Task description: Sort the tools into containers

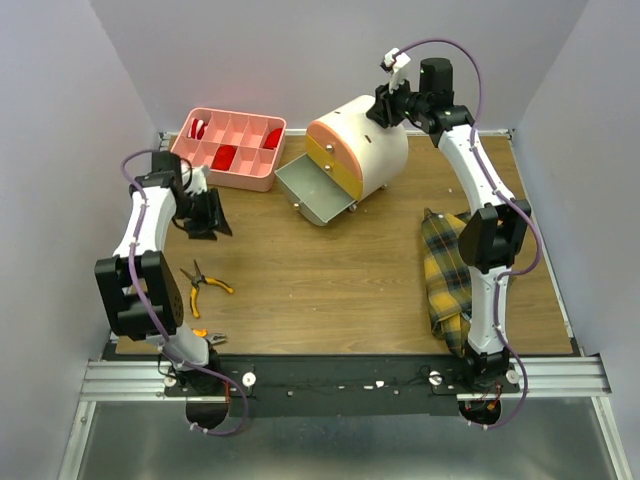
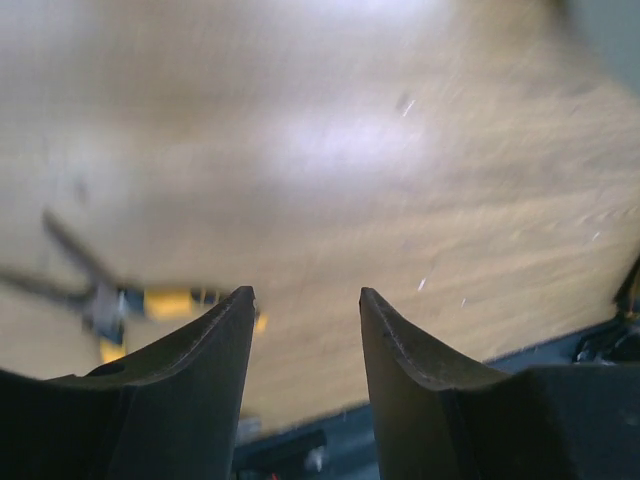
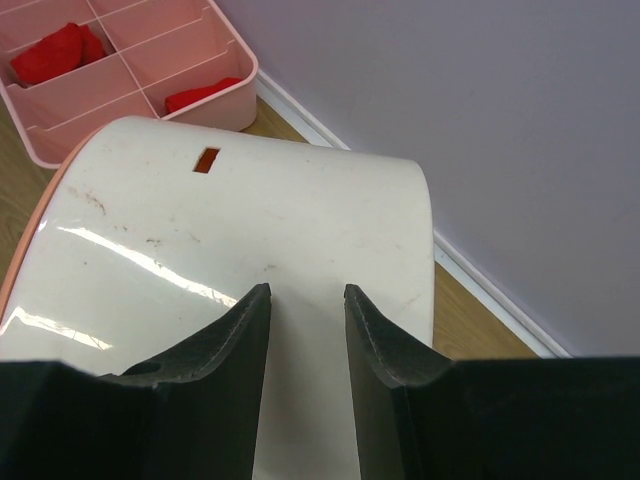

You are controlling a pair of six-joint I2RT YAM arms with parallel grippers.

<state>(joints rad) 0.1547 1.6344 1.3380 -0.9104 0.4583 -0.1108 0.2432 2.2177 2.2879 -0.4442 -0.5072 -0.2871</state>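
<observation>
The pink tray (image 1: 230, 150) stands at the back left, with red items in some compartments; it also shows in the right wrist view (image 3: 150, 70). The cream drawer unit (image 1: 365, 145) lies beside it, with its grey bottom drawer (image 1: 315, 195) pulled open. Yellow-handled pliers (image 1: 205, 283) lie on the table at the front left, blurred in the left wrist view (image 2: 110, 300). My left gripper (image 1: 210, 215) (image 2: 305, 295) is open and empty above the wood, behind the pliers. My right gripper (image 1: 385, 105) (image 3: 307, 290) is open and empty just over the unit's cream top (image 3: 250, 230).
A second tool with orange handles (image 1: 205, 338) lies at the front edge by the left arm's base. A yellow and dark plaid cloth (image 1: 450, 265) lies at the right, beside the right arm. Grey walls close in the table on three sides.
</observation>
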